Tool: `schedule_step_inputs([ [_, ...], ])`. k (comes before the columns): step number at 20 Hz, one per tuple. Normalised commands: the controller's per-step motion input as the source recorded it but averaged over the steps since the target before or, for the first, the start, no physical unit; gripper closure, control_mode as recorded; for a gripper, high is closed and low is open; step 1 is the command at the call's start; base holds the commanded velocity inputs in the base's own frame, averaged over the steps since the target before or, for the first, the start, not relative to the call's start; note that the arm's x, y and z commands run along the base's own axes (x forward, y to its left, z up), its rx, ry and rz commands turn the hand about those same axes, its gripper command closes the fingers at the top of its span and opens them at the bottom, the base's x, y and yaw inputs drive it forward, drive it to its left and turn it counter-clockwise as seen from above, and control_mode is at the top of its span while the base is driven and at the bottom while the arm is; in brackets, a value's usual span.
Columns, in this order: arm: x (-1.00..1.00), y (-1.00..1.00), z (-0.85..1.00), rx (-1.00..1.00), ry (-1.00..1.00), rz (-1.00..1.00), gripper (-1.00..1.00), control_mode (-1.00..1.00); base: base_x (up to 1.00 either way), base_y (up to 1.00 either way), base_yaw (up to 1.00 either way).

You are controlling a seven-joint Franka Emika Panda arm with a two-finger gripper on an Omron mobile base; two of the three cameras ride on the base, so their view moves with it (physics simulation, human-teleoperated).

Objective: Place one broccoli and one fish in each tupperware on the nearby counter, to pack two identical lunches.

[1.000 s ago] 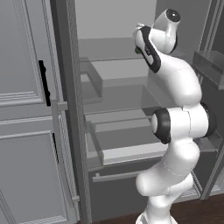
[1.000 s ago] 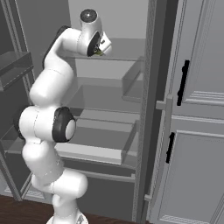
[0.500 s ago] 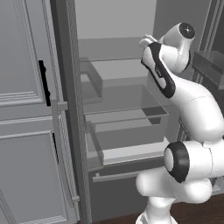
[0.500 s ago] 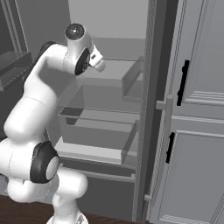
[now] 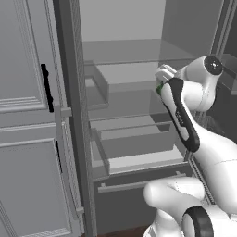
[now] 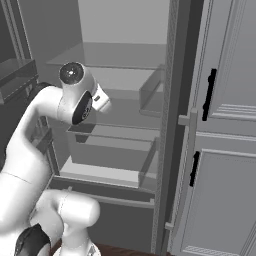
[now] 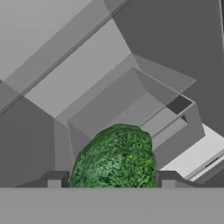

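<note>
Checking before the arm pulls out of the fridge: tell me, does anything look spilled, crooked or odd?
Nothing stands out. The broccoli sits between the gripper's fingers, and the fridge shelves and drawers look level and clean.

white arm [image 5: 203, 152], dark joints

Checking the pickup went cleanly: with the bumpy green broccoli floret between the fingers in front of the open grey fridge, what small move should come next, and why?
Probably draw the gripper straight back from the grey fridge shelves. The bumpy green broccoli floret sits between its fingertips, apparently gripped, and no tupperware is in sight here, so it must clear the fridge first.
</note>
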Motion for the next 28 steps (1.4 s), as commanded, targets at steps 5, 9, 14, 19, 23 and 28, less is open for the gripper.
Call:
schedule_step_inputs([
  [5, -0.80, 0.00, -0.33, 0.00, 0.00, 0.00, 1.00, 1.00, -0.20, 0.00, 0.00],
  [9, 0.00, 0.00, 0.00, 0.00, 0.00, 0.00, 1.00, 1.00, -1.00, 0.00, 0.00],
  [14, 0.00, 0.00, 0.00, 0.00, 0.00, 0.00, 1.00, 1.00, -1.00, 0.05, 0.00],
  [19, 0.00, 0.00, 0.00, 0.00, 0.00, 0.00, 1.00, 1.00, -1.00, 0.59, 0.19],
  [23, 0.00, 0.00, 0.00, 0.00, 0.00, 0.00, 1.00, 1.00, -0.79, 0.88, 0.52],
  [28, 0.00, 0.00, 0.00, 0.00, 0.00, 0.00, 1.00, 1.00, -0.07, 0.61, 0.74],
])
